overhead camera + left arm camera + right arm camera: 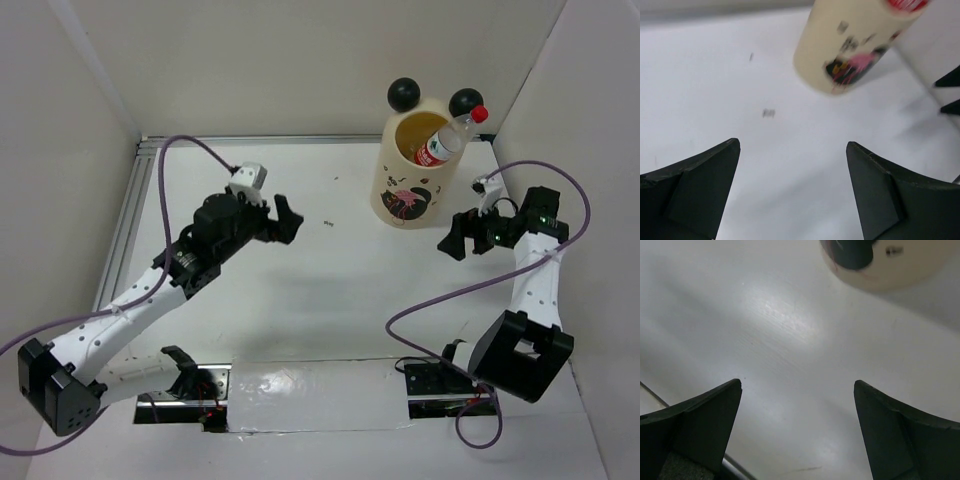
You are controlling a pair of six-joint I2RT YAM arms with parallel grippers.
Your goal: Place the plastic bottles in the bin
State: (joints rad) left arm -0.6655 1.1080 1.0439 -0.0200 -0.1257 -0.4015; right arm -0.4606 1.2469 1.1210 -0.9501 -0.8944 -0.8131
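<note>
table (330, 290): smooth, glossy white | bottle (447, 138): clear plastic | bin (440, 205): matt cream

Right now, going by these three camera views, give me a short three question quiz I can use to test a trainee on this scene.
1. True or false: the left gripper is holding a bottle.
2. Multiple choice: relative to the bin, the red-capped bottle is A) lying flat outside it, B) sticking out of its top, C) standing upright beside it.
3. Short answer: what colour are the two ball ears on the bin's rim?

Key:
1. False. The left gripper is open and empty.
2. B.
3. Black.
</note>
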